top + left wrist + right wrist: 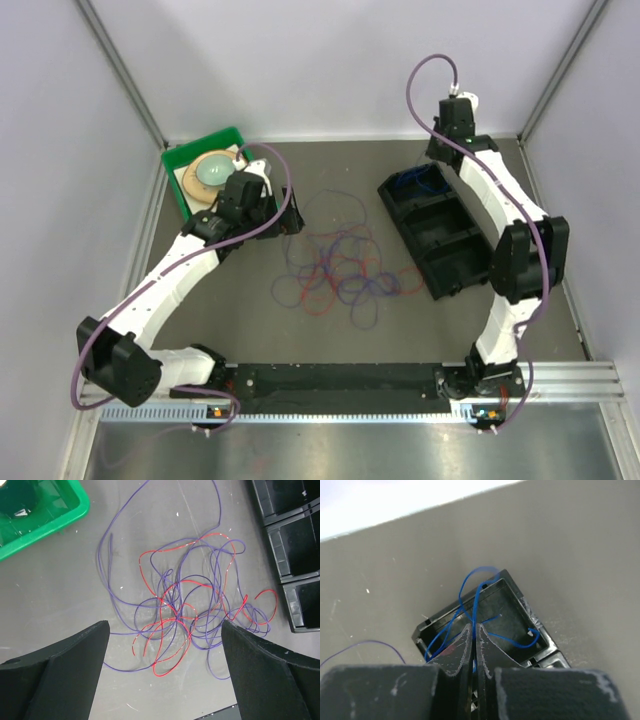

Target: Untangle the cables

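Note:
The cables (335, 270) lie as a loose tangle of red and purple loops on the grey table, between the two arms. In the left wrist view this tangle (190, 610) spreads just ahead of my left gripper (165, 625), which hovers above it, open, with nothing between its fingers. From above, the left gripper (266, 212) sits at the tangle's left edge. My right gripper (474, 626) is shut on a blue cable (476, 605) that runs up between its fingertips and loops over the far compartment of the black tray (520, 596). The top view places the right gripper (432, 162) over that compartment.
The black tray (440, 235) has three compartments and lies to the right of the tangle; blue cable (410, 180) shows in its far one. A green tray (205, 145) holding a pale bowl (213, 170) stands at the back left. Walls enclose the table.

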`<state>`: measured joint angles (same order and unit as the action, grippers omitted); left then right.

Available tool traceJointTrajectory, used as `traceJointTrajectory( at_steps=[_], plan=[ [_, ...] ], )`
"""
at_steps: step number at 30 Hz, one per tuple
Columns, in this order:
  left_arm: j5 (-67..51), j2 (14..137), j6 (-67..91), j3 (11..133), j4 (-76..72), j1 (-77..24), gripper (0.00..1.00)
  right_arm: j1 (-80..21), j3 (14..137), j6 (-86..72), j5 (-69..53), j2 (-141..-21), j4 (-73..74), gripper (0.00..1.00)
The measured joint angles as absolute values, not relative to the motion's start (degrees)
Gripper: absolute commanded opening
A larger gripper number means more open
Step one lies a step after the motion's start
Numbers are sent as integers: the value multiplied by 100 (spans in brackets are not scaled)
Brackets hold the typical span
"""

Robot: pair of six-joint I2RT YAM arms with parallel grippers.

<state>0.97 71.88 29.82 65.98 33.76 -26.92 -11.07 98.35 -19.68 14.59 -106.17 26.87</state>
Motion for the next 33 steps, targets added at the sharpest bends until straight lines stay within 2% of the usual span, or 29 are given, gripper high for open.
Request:
traceJointTrajectory(
  at_steps=[14,15,16,18,21,26,28,33],
  plan=[
    [119,7022,2985,6455,3474,-2692,99,-1098,9839,-2241,1494,-11686,2740,1],
    [119,7002,2985,6440,3474,-2692,99,-1096,9839,-2259,1494,-11736,2753,10],
    [117,6995,2987,6427,3479,-2692,99,-1092,9841,-2270,1494,-11791,2768,26],
    [117,6991,2987,6410,3479,-2692,99,-1083,9843,-2324,1490,-11843,2832,32],
    [117,6991,2987,6403,3481,-2692,99,-1070,9880,-2366,1494,-11832,2897,46],
    [115,6991,2985,6403,3498,-2692,99,-1070,9596,-2416,1500,-11437,2692,51],
    [113,6991,2982,6403,3498,-2692,99,-1070,9524,-2423,1500,-11135,2694,56],
    [119,6991,2982,6403,3503,-2687,99,-1070,9524,-2427,1494,-10366,2609,57]
  ],
)
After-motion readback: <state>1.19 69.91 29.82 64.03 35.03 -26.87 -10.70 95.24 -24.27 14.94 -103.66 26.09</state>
